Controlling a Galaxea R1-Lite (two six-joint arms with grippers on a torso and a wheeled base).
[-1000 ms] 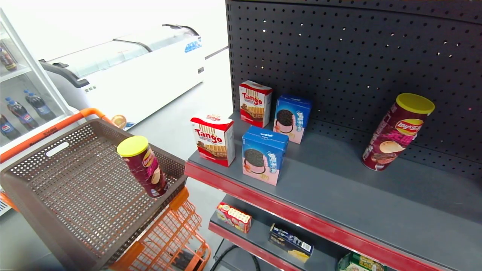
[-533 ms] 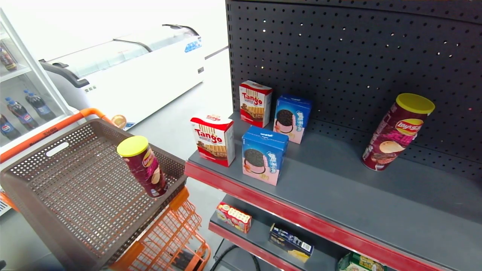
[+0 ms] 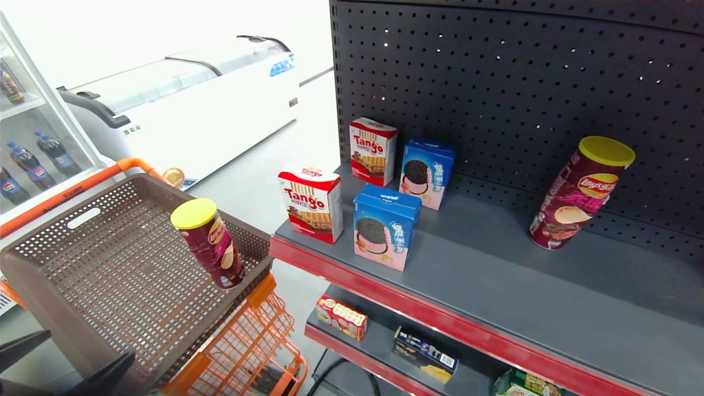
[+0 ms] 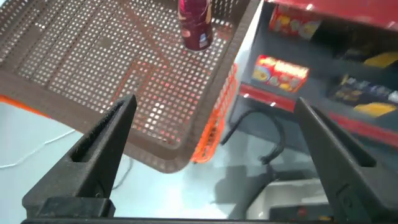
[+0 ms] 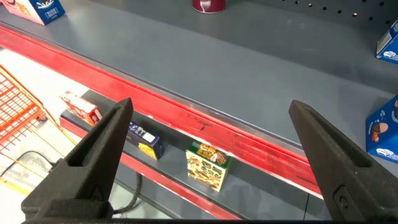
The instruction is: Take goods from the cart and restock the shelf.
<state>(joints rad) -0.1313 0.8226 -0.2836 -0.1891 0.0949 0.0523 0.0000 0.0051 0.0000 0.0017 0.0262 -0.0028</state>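
The chips can (image 3: 209,245) was seen standing in the cart basket (image 3: 110,286), well apart from the left hand (image 4: 214,106), whose fingers were spread wide. The right hand (image 5: 209,107), likewise spread, was seen before the shelf (image 5: 261,56).

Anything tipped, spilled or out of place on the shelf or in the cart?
Nothing stands out. The four boxes stand upright on the shelf, a chips can stands farther right by the pegboard, and a second chips can stands in the cart's basket. No spill or damage shows.
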